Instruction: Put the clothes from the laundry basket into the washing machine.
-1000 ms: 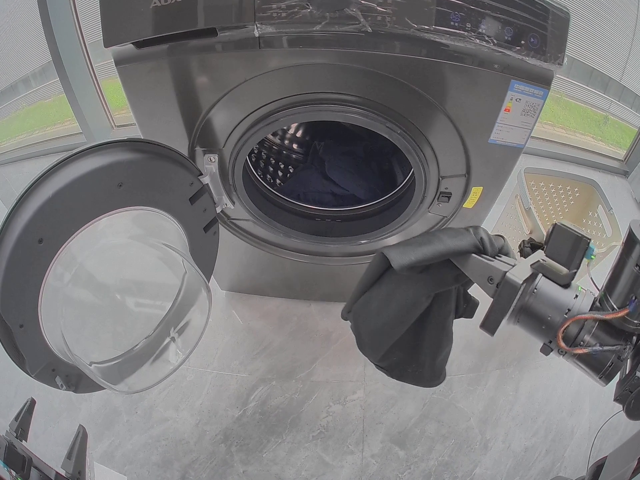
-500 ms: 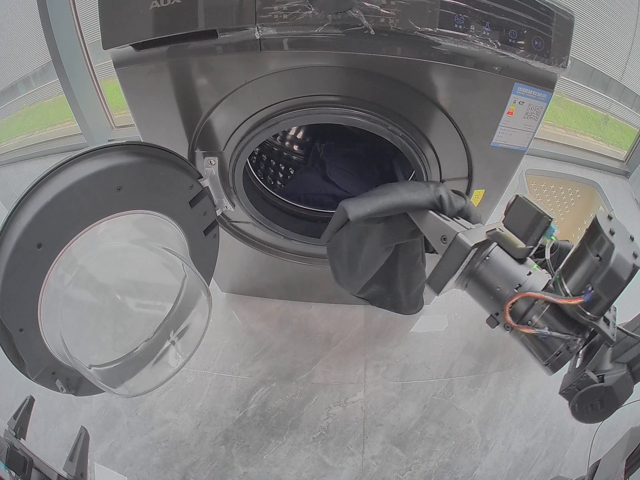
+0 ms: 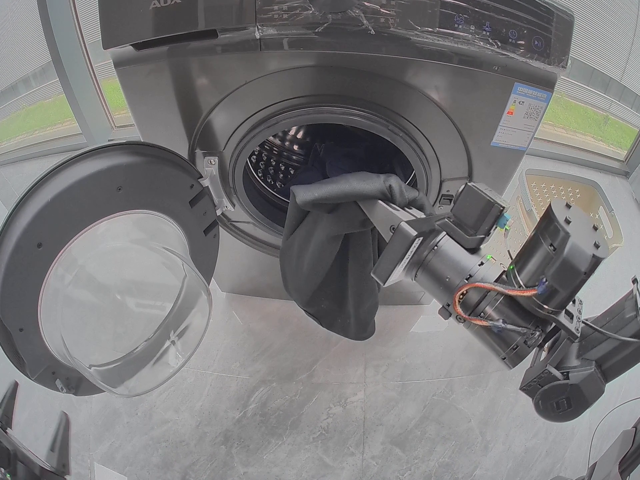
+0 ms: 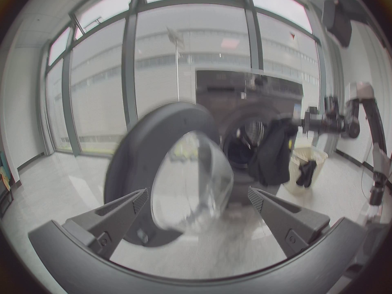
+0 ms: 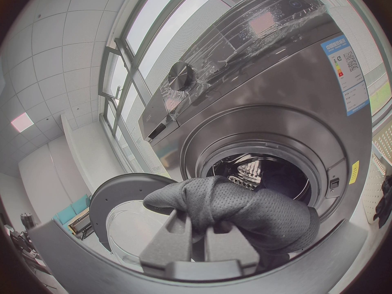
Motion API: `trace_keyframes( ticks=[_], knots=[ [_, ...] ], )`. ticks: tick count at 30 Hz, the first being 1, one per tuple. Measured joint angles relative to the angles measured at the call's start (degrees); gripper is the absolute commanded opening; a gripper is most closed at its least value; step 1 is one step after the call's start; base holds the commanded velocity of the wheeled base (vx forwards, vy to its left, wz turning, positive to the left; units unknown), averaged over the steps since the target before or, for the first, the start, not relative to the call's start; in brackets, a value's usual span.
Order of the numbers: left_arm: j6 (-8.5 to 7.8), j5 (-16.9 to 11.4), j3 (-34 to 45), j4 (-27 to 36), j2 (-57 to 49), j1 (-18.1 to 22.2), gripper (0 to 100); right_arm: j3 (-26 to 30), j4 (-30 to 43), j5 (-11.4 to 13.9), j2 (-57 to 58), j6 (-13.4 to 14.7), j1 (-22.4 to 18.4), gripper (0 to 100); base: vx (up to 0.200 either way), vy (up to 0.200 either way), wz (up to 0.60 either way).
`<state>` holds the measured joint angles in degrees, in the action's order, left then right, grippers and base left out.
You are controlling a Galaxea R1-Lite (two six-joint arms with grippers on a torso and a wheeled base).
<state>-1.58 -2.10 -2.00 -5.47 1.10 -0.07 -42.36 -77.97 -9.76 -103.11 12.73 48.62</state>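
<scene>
The washing machine (image 3: 173,95) stands with its round door (image 3: 100,188) swung wide to the robot's left. The drum mouth is open and dark blue clothes (image 3: 340,168) lie inside. On the floor just to the machine's right sits the pale laundry basket (image 3: 573,198) (the left wrist view shows a dark piece (image 4: 306,172) in it). A dark grey garment (image 3: 330,261) hangs in front of the drum opening. Its upper fold is level with the lower half of the mouth, and its loose end dangles down the machine's front, above the floor. The right gripper (image 3: 377,209) pinches that upper fold between its pressed-together fingers. The left gripper (image 4: 196,192) sits low, well apart from the machine, with its fingers spread wide.
</scene>
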Motion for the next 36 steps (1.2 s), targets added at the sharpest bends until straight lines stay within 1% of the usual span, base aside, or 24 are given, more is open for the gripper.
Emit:
trace_keyframes(
  ticks=[2,5,8,11,15,17,20,24,29,33,36],
  knots=[
    [0.33,-0.09,-2.43,-3.47,0.83,0.43,100,-0.3,0.1,0.02,-0.41,-0.04,0.06,0,0.0,0.0,0.0],
    [0.06,-1.16,-5.49,-6.07,3.67,0.84,100,-0.9,0.21,0.02,-1.0,-0.28,0.17,0,0.0,0.0,0.0],
    [-0.22,-5.34,-6.88,-7.66,8.98,0.37,100,-1.44,0.27,0.0,-1.6,-0.59,0.28,0,0.0,0.0,0.0],
    [-0.3,-9.97,-7.14,-8.81,16.15,-1.07,100,-1.43,0.35,0.0,-2.13,-0.91,0.46,0,0.0,0.0,0.0],
    [-0.55,-13.69,-7.14,-10.7,26.19,-3.91,100,-0.63,0.4,-0.05,-2.68,-1.4,0.61,0,0.0,0.0,0.0],
    [-0.55,-15.14,-7.14,-13.24,32.31,-6.49,100,-0.38,0.45,-0.09,-2.99,-1.6,0.61,0,0.0,0.0,0.0],
    [-0.35,-16.29,-7.29,-17.21,39.8,-9.87,100,-0.35,0.51,-0.49,-3.34,-1.8,0.61,0,0.0,0.0,0.0],
    [-0.02,-17.36,-7.45,-24.6,51.25,-14.18,100,-0.66,0.79,-1.5,-3.82,-2.02,0.66,0,0.0,0.0,0.0],
    [0.61,-18.57,-7.59,-35.52,65.38,-18.62,100,-1.29,0.98,-2.22,-4.19,-2.15,0.78,0,0.0,0.0,0.0],
    [1.99,-19.33,-8.52,-44.64,77.29,-22.14,100,-2.18,1.11,-2.63,-4.36,-2.19,0.89,0,0.0,0.0,0.0],
    [2.97,-19.65,-9.4,-49.65,84.21,-24.2,100,-2.71,1.17,-2.84,-4.45,-2.19,0.99,0,0.0,0.0,0.0]
  ],
)
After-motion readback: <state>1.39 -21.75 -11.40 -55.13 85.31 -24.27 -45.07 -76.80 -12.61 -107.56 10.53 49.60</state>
